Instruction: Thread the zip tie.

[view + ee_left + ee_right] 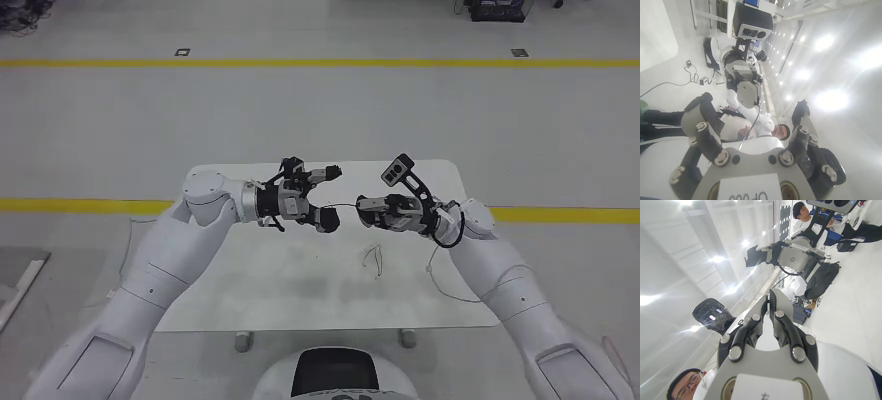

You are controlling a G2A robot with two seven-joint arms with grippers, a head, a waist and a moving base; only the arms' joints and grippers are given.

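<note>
item: zip tie (343, 205). thin dark strand, held in the air above the counter (270, 290), running from the right claw toward the left claw. its free end reaches into the gap between the left claw's fingers; whether it touches them cannot be told. its head is too small to make out.

right claw (362, 206): pinched narrow on one end of the tie.

left claw (330, 195): spread wide, holding nothing, facing the right claw and near it.

also on the counter: thin loose strands (375, 258), lying apart from both claws.

risks, as judged: the strand looks slim and limp, so it may sag or bend and miss its mark. a left claw closing off-centre may knock the tip aside. a weak pinch may let the tie twist or slip out.
</note>
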